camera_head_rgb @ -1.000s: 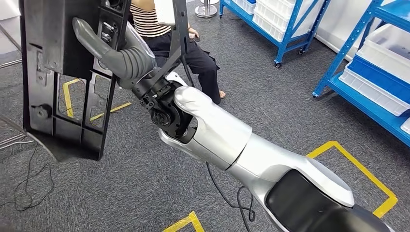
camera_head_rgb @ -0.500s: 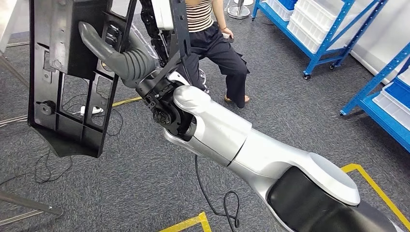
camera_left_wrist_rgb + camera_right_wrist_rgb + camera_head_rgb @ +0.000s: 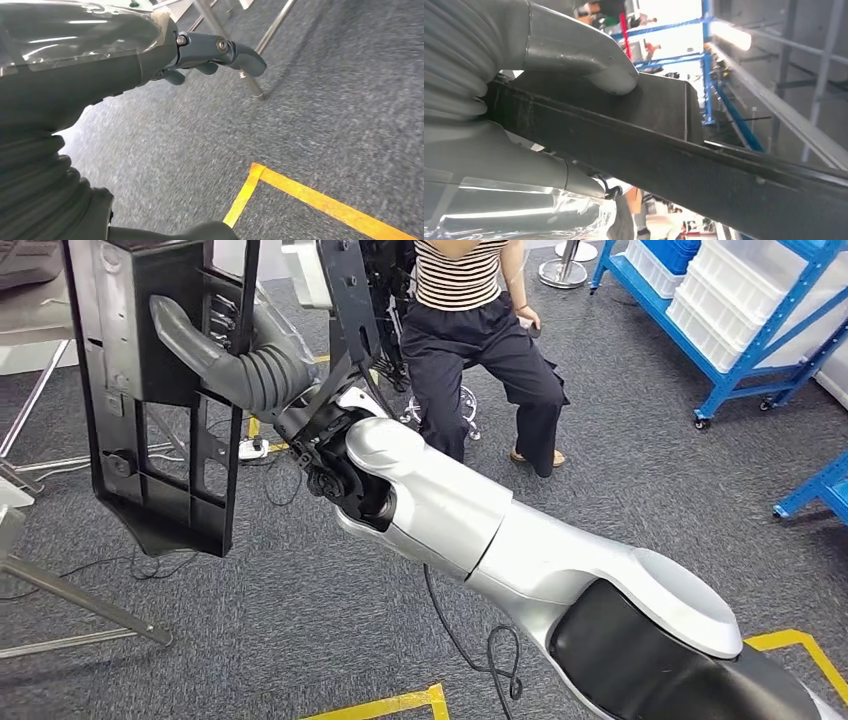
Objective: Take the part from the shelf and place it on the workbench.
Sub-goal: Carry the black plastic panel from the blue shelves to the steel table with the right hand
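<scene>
Right hand (image 3: 225, 350) has the part (image 3: 150, 390) clamped: thumb pressed on the flat face, the other fingers behind it per the right wrist view (image 3: 574, 55), part (image 3: 664, 150) wedged between. Part hangs upright off the hand, high and out to my left of centre, well above the floor (image 3: 300, 620).

Change over the last second: the whole head view swung, so that's me turning, not the part moving. Part sits the same in the hand throughout. The seated person (image 3: 480, 330) slid across toward centre-top, the blue shelf (image 3: 740, 330) went to the right edge, and metal legs (image 3: 80, 600) now come in at lower left. I read that as carry in progress, table possibly coming up on the left; can't confirm.

Right arm is stretched up and forward across the body, wrist cocked. Left hand (image 3: 215, 55) hangs over carpet, fingers curled in, holding nothing.
</scene>
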`<state>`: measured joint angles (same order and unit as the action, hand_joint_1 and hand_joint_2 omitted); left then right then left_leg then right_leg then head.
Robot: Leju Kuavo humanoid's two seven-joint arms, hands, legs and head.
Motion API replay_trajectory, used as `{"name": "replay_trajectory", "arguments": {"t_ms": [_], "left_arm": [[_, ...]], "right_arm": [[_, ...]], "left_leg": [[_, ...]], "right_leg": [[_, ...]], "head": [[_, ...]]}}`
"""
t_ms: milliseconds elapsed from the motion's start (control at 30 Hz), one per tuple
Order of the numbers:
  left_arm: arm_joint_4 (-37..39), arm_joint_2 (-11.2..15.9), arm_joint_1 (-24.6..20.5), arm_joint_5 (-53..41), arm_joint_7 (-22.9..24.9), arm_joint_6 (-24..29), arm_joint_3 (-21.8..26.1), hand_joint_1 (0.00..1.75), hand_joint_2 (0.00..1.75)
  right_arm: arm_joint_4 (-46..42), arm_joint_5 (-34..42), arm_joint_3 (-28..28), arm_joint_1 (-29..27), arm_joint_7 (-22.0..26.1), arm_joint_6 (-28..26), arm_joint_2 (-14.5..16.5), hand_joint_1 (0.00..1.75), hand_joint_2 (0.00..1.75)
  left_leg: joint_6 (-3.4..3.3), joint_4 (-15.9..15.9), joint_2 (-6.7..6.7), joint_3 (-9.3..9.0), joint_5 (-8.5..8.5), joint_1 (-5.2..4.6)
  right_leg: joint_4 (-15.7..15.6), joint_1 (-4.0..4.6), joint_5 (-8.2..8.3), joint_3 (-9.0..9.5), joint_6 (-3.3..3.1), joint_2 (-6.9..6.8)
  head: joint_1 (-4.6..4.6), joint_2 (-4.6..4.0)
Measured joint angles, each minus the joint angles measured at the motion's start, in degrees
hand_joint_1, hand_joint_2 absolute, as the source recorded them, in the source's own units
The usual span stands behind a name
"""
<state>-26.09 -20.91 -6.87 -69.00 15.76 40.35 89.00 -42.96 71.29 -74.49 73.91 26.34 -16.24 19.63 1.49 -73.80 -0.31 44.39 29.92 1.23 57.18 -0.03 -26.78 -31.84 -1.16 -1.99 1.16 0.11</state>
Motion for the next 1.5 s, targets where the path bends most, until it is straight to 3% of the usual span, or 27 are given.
{"name": "replay_trajectory", "arguments": {"t_ms": [33, 100, 167, 267, 300, 333, 400, 467, 500, 533, 600, 667, 700, 767, 833, 933, 1000, 1033, 1100, 1167, 1200, 1267, 1300, 1367, 1433, 1500], "left_arm": [[0.00, 0.01, 0.01, 0.26, -0.21, 0.00, 0.01, 0.00, 1.75], [0.02, -0.01, -0.04, 0.52, -0.45, -0.01, 0.01, 0.00, 1.75], [0.08, -0.08, -0.16, 0.69, -0.58, -0.02, 0.01, 0.00, 1.75], [0.15, -0.16, -0.22, 0.18, -0.51, -0.02, 0.02, 0.00, 1.75], [0.15, -0.17, -0.21, -0.30, -0.34, -0.02, 0.02, 0.00, 1.75], [0.15, -0.17, -0.21, -0.85, -0.11, -0.02, 0.02, 0.00, 1.75], [0.15, -0.19, -0.21, -1.95, 0.34, -0.01, 0.02, 0.00, 1.75], [0.18, -0.20, -0.21, -2.51, 0.46, 0.00, 0.02, 0.00, 1.75], [0.19, -0.19, -0.20, -2.34, 0.19, 0.00, 0.03, 0.00, 1.75], [0.21, -0.19, -0.20, -1.84, -0.27, 0.00, 0.03, 0.00, 1.75], [0.30, -0.23, -0.19, -0.63, -1.34, -0.01, 0.04, 0.00, 1.75], [0.43, -0.30, -0.18, 0.02, -1.92, -0.02, 0.04, 0.00, 1.75], [0.48, -0.31, -0.14, 0.19, -2.09, -0.02, 0.04, 0.00, 1.75], [0.56, -0.30, 0.00, 1.13, -2.78, -0.01, 0.10, 0.00, 1.75], [0.73, -0.25, 0.06, 3.06, -4.29, 0.00, 0.16, 0.00, 1.75], [1.22, 0.04, -0.02, 5.83, -6.49, 0.00, 0.17, 0.00, 1.75], [1.66, 0.29, -0.01, 6.70, -7.23, 0.00, 0.17, 0.00, 1.75], [1.87, 0.41, 0.01, 6.81, -7.40, 0.00, 0.17, 0.00, 1.75], [2.15, 0.65, -0.01, 6.46, -7.34, 0.00, 0.17, 0.00, 1.75], [2.32, 0.80, -0.14, 5.50, -6.80, -0.02, 0.17, 0.00, 1.75], [2.38, 0.81, -0.19, 4.87, -6.35, -0.02, 0.17, 0.00, 1.75], [2.43, 0.81, -0.21, 3.55, -5.39, -0.02, 0.17, 0.00, 1.75], [2.43, 0.79, -0.20, 3.02, -5.02, -0.02, 0.17, 0.00, 1.75], [2.40, 0.75, -0.21, 2.44, -4.66, -0.01, 0.17, 0.00, 1.75], [2.39, 0.74, -0.22, 2.81, -4.85, 0.00, 0.17, 0.00, 1.75], [2.39, 0.80, -0.20, 3.67, -5.42, 0.00, 0.17, 0.00, 1.75]], "right_arm": [[0.08, -0.64, -0.20, 0.01, 0.15, -0.81, 0.01, 1.75, 1.75], [0.15, -1.60, -0.48, 0.13, 0.35, -1.95, 0.02, 1.75, 1.75], [0.21, -2.72, -0.74, 0.42, 0.57, -3.26, -0.01, 1.75, 1.75], [0.27, -7.40, -1.56, 0.84, 1.11, -8.89, 0.00, 1.75, 1.75], [0.28, -9.63, -1.97, 1.05, 1.11, -11.49, 0.00, 1.75, 1.75], [0.28, -11.91, -2.43, 1.34, 0.94, -14.07, -0.03, 1.75, 1.75], [0.29, -16.45, -3.41, 1.73, 0.16, -18.45, -0.14, 1.75, 1.75], [0.30, -20.63, -4.45, 1.72, -0.86, -21.44, -0.18, 1.75, 1.75], [0.33, -22.51, -4.86, 1.66, -1.29, -22.35, -0.18, 1.75, 1.75], [0.37, -24.32, -5.16, 1.63, -1.64, -22.94, -0.17, 1.75, 1.75], [0.47, -27.03, -5.34, 1.64, -2.09, -23.34, -0.16, 1.75, 1.75], [0.56, -28.18, -5.39, 1.66, -2.31, -23.39, -0.16, 1.75, 1.75], [0.61, -28.44, -5.42, 1.65, -2.37, -23.41, -0.14, 1.75, 1.75], [0.74, -30.06, -5.37, 1.61, -2.64, -23.45, -0.04, 1.75, 1.75], [0.91, -34.77, -4.68, 1.46, -3.43, -23.46, 0.03, 1.75, 1.75], [1.13, -47.45, -1.55, 0.40, -6.57, -23.51, -0.03, 1.75, 1.75], [1.19, -55.36, 1.33, -0.73, -9.09, -23.54, -0.04, 1.75, 1.75], [1.20, -58.30, 2.71, -1.16, -9.97, -23.56, -0.03, 1.75, 1.75], [1.20, -62.00, 5.01, -1.60, -10.89, -23.59, 0.01, 1.75, 1.75], [1.19, -63.66, 6.87, -1.82, -11.21, -23.62, 0.01, 1.75, 1.75], [1.17, -63.91, 7.59, -1.97, -11.27, -23.65, 0.02, 1.75, 1.75], [1.09, -63.97, 8.60, -2.39, -11.34, -23.69, 0.05, 1.75, 1.75], [1.02, -63.95, 8.96, -2.57, -11.35, -23.71, 0.05, 1.75, 1.75], [0.85, -63.83, 9.52, -2.77, -11.40, -23.74, -0.03, 1.75, 1.75], [0.78, -63.66, 9.81, -3.20, -11.56, -23.76, -0.19, 1.75, 1.75], [0.84, -63.57, 9.83, -3.98, -11.82, -23.76, -0.28, 1.75, 1.75]], "left_leg": [[0.07, 2.18, 0.29, -1.11, -1.46, 0.12], [0.12, 10.08, 2.31, -5.41, -4.92, 0.10], [-0.40, 14.85, 3.68, -7.87, -6.32, -0.12], [-1.62, 15.35, 2.29, -7.76, -6.40, -0.31], [-2.03, 15.46, 1.73, -7.79, -6.53, -0.28], [-2.44, 15.56, 1.18, -7.82, -6.66, -0.21], [-3.01, 15.62, 0.11, -7.83, -6.78, -0.18], [-3.19, 15.61, -1.17, -7.79, -6.80, -0.24], [-3.21, 15.60, -1.88, -7.79, -6.81, -0.27], [-3.21, 15.59, -2.63, -7.80, -6.83, -0.28], [-3.08, 15.57, -4.08, -7.81, -6.94, -0.26], [-2.72, 15.48, -5.32, -7.69, -7.07, -0.36], [-2.45, 15.49, -5.80, -7.58, -7.18, -0.34], [-1.80, 15.62, -6.58, -7.32, -7.39, -0.17], [-1.27, 14.08, -5.01, -6.41, -6.22, -0.26], [-0.65, 4.36, -0.85, -1.94, -1.04, -0.34], [-0.37, -0.29, -0.15, 0.20, 0.33, -0.15], [-0.31, 0.51, 0.09, -0.30, -0.49, -0.07], [-0.32, 7.84, 1.57, -4.41, -3.80, -0.01], [-0.79, 14.22, 3.19, -7.98, -5.80, -0.29], [-1.12, 15.46, 3.48, -8.59, -5.98, -0.48], [-1.87, 15.66, 2.44, -8.47, -6.13, -0.69], [-2.20, 15.83, 1.95, -8.50, -6.29, -0.63], [-2.99, 16.17, 0.98, -8.61, -6.67, -0.37], [-3.42, 16.22, -0.08, -8.57, -6.80, -0.29], [-3.48, 16.21, -1.43, -8.52, -6.82, -0.29]], "right_leg": [[0.01, 0.00, -0.10, 0.07, 0.00, -0.59], [0.12, 0.23, -0.43, 0.24, 0.27, -1.55], [0.26, 0.76, -0.79, 0.30, 0.75, -2.25], [0.32, 0.93, -1.20, 0.35, 1.33, -3.24], [0.99, 0.78, -1.72, 0.08, 1.49, -2.69], [2.85, 0.62, -2.76, -0.75, 1.52, -1.60], [10.23, 0.39, -5.96, -4.25, 1.21, 0.97], [17.58, 0.36, -8.24, -7.97, 1.14, 1.71], [18.46, 0.36, -8.12, -8.58, 1.35, 1.79], [16.86, 0.33, -7.07, -8.02, 1.66, 1.92], [8.54, 0.19, -3.48, -4.36, 2.17, 3.48], [2.14, 0.09, -0.96, -1.27, 2.04, 5.08], [1.11, 0.15, -0.54, -0.74, 1.80, 5.37], [0.86, 0.18, -0.13, -0.59, 1.21, 4.43], [0.37, -0.03, 0.29, -0.40, 0.51, 3.31], [0.14, 0.15, 0.39, -0.29, -0.01, 1.43], [0.16, 0.31, 0.29, -0.30, -0.11, 0.00], [0.17, 0.32, 0.24, -0.30, -0.13, -0.67], [0.21, 0.39, 0.10, -0.21, -0.07, -1.75], [0.26, 0.81, -0.11, -0.16, 0.22, -2.52], [0.25, 1.01, -0.20, -0.13, 0.38, -2.85], [0.19, 1.12, -0.31, -0.02, 0.69, -3.56], [0.45, 1.01, -0.56, -0.18, 0.90, -3.28], [3.85, 0.70, -2.41, -1.82, 1.09, -1.03], [11.83, 0.43, -5.71, -5.64, 0.83, 1.32], [18.03, 0.32, -7.58, -8.77, 0.99, 1.73]], "head": [[0.01, 0.00], [0.06, 0.00], [-0.10, 0.00], [-0.36, 0.00], [-0.37, 0.00], [-0.42, 0.00], [-0.50, 0.00], [-0.53, 0.00], [-0.55, 0.00], [-0.54, 0.00], [-0.56, 0.00], [-0.50, 0.00], [-0.49, 0.00], [-0.46, 0.00], [-0.34, 0.00], [-0.03, 0.00], [-0.04, 0.00], [-0.03, 0.00], [-0.02, 0.00], [-0.09, 0.00], [-0.18, 0.00], [-0.36, 0.00], [-0.37, 0.00], [-0.40, 0.00], [-0.45, 0.00], [-0.46, 0.00]]}}
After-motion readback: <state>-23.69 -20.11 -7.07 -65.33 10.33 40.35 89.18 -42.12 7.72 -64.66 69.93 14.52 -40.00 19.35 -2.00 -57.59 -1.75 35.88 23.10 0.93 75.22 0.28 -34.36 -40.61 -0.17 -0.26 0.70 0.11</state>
